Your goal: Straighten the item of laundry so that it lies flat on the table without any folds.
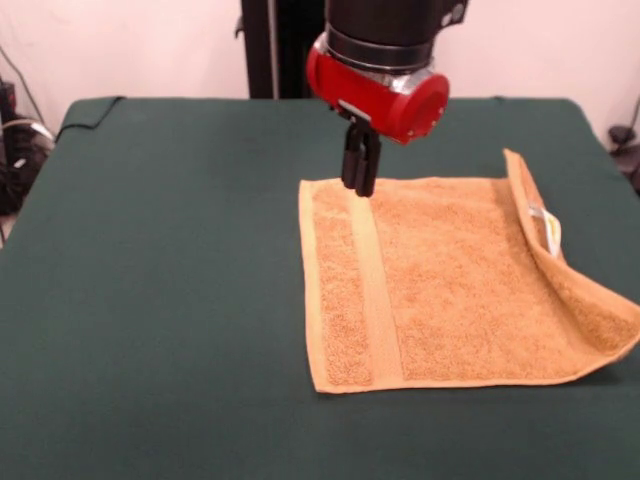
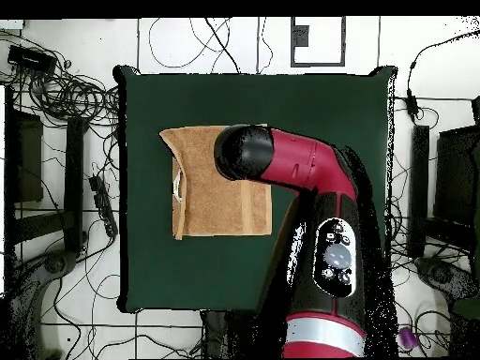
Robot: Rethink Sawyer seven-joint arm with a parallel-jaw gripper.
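Observation:
The orange-tan towel (image 1: 450, 290) lies on the green table (image 1: 150, 260), right of the middle. Most of it is spread flat, with a woven band (image 1: 375, 290) running near its left edge. Its right edge (image 1: 560, 260) is folded over onto the towel, and a small white label (image 1: 550, 228) shows there. My gripper (image 1: 360, 188) hangs from the red wrist with its tips at the towel's far edge, above the band; the black fingers stand together, shut. In the overhead view the arm (image 2: 300, 169) covers one corner of the towel (image 2: 220, 202), the gripper is hidden, and the folded strip (image 2: 178, 192) lies along the towel's left side.
Wide green tabletop (image 2: 319, 103) extends on all sides of the towel. Cables (image 2: 66, 89) and dark equipment (image 2: 23, 155) lie on the floor around the table. The towel's folded side reaches close to the table's right edge in the front view.

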